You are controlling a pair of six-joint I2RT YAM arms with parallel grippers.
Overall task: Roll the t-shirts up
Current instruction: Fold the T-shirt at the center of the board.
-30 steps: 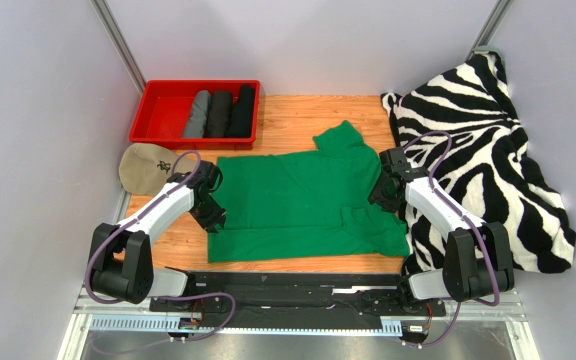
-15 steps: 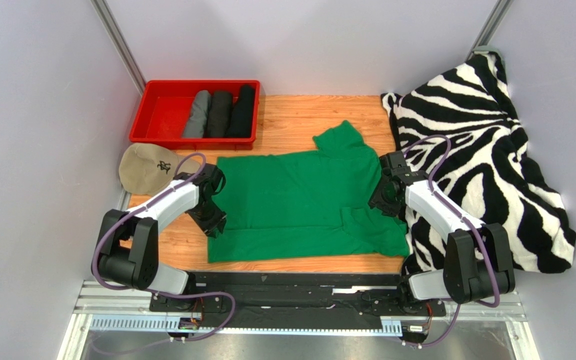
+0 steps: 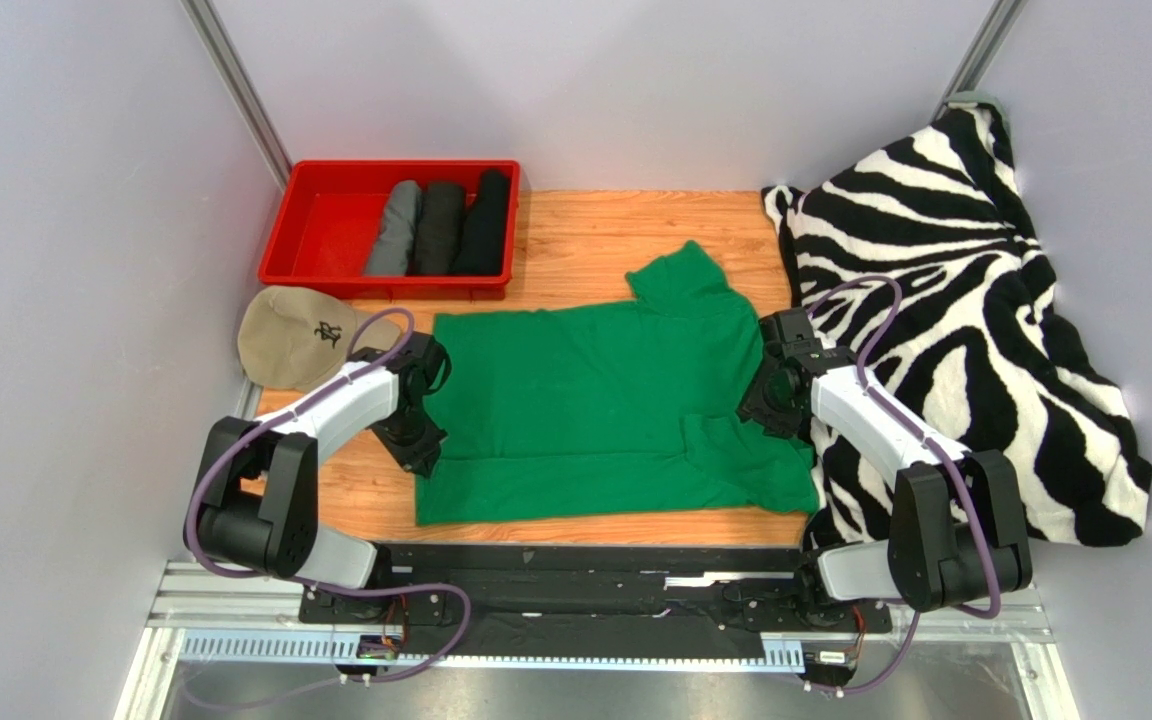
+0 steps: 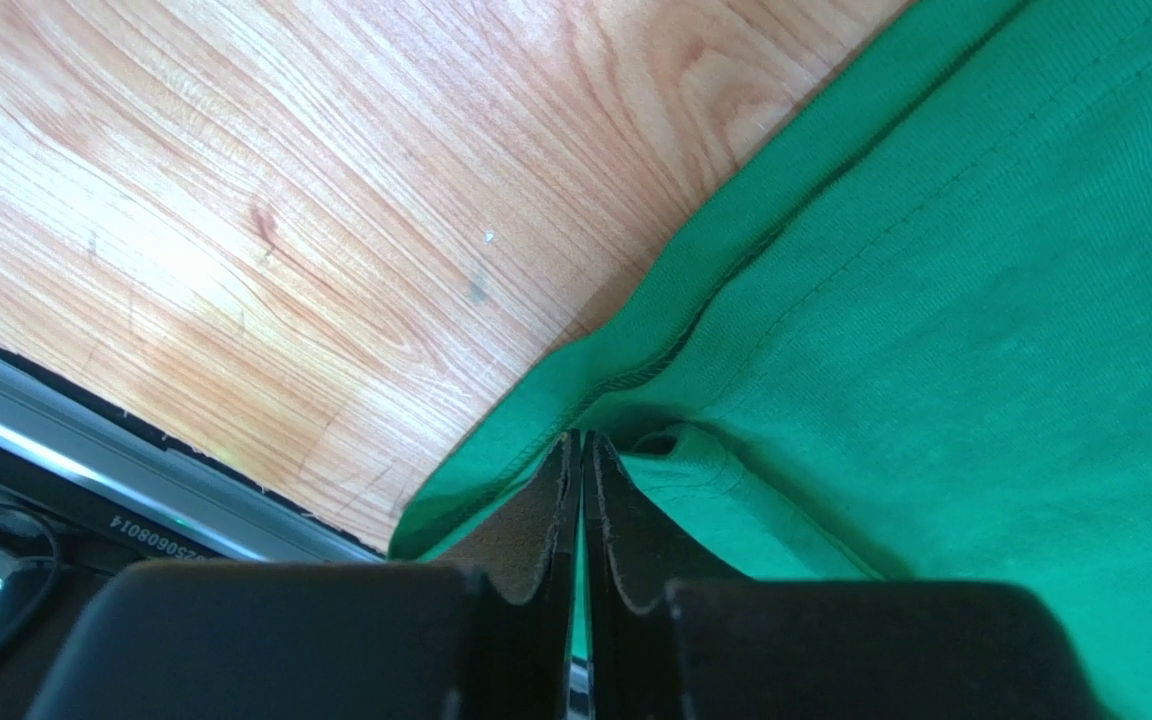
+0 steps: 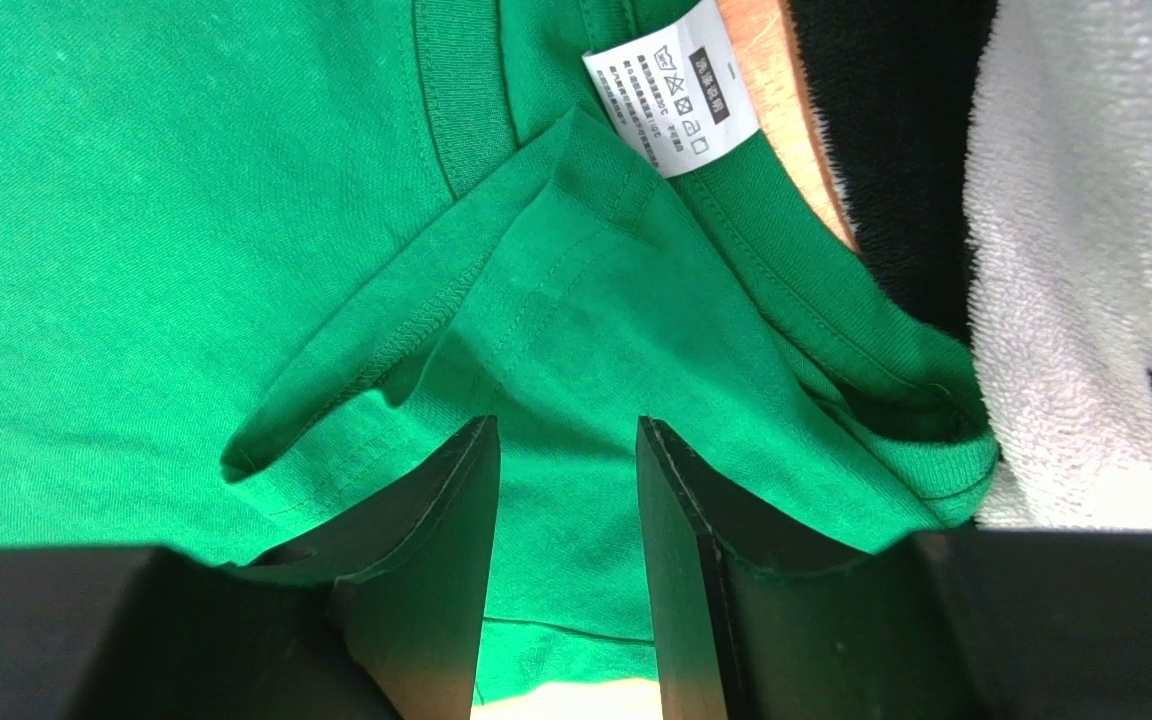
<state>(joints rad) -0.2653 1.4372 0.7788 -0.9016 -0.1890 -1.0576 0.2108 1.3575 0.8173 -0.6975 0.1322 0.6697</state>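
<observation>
Left gripper pressed together on nothing, just over the hem of the green t-shirt, bare wooden table just left of the tips. Soft, light and floppy by the look of it: bound to sag and crease, never to slide as one piece. Best pinched at a stitched edge, like the one there. Over to the right gripper now: spread apart, clamped on nothing, straddling a loose hemmed fold. Just ahead of those tips, white label and ribbed seam, probably a firm second hold. Far beyond both, three rolled t-shirts lined up in the red tray.
</observation>
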